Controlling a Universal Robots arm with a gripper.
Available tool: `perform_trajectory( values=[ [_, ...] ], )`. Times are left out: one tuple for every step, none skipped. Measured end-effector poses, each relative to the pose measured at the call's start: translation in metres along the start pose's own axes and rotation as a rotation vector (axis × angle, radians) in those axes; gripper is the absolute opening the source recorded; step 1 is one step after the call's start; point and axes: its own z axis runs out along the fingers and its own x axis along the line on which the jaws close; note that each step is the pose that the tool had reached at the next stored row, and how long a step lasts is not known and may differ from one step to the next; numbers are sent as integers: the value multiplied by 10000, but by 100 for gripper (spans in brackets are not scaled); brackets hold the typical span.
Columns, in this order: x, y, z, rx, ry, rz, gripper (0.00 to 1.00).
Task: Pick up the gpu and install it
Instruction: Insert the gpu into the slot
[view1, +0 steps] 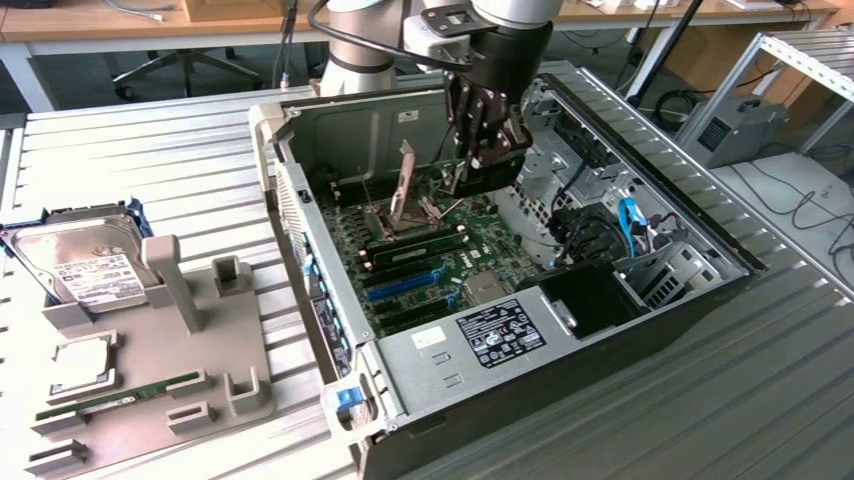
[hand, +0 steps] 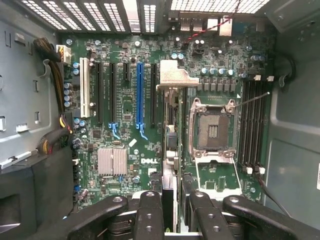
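Black gripper fingers (hand: 150, 210) are letting go of the gpu (hand: 170, 150), a thin dark card with a silvery metal bracket, edge-on between them. Beneath the fingertips, the open grey metal computer case (view1: 641, 160) is holding a green motherboard (hand: 125, 145) with a blue expansion slot (hand: 139, 95) beside the card and an empty CPU socket (hand: 212, 131) on its other side. Case walls are closing in around the gripper (view1: 483, 160).

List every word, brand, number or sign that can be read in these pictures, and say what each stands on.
"DELL" in white on the green motherboard, beside the silver finned heatsink.
White label on the silver hard drive: print too small to read.
Black-and-white sticker on the grey metal power supply: too small to read.
White markings elsewhere on the motherboard: too small to read.
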Motion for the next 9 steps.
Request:
perform_trajectory(
  values=[
    [4, 3, 3, 0, -1, -1, 26],
    [7, 5, 5, 0, 0, -1, 26],
    [9, 8, 7, 0, 0, 0, 26],
    [12, 10, 9, 0, -1, 0, 26],
    [17, 15, 13, 0, 0, 0, 26],
    [21, 19, 15, 0, -1, 0, 26],
    [23, 21, 17, 0, 0, 0, 26],
    [26, 24, 19, 0, 0, 0, 26],
    [29, 27, 21, 0, -1, -1, 26]
  ],
)
